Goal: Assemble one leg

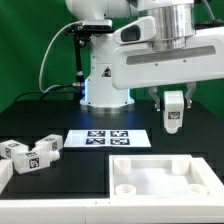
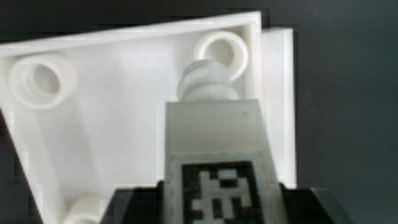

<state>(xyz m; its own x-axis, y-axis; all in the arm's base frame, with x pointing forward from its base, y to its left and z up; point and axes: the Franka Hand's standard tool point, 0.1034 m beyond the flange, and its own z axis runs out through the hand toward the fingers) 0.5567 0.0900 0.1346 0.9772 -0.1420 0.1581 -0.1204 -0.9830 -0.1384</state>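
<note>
Tool (image 1: 173,100) clamped on leg (image 1: 172,118), upright over tabletop (image 1: 160,178). Screw tip looks near corner socket (image 2: 222,48). Centre tip first, lower straight, keep leg plumb before twisting.

Gripper (image 1: 173,98) clamps the leg (image 1: 173,114) upright above the far edge of the tabletop (image 1: 160,185), apparently clear of it. Marker board (image 1: 107,138) lies flat just beyond the tabletop. Loose legs (image 1: 30,152) sit well off the tabletop, toward the exterior view's left.
</note>
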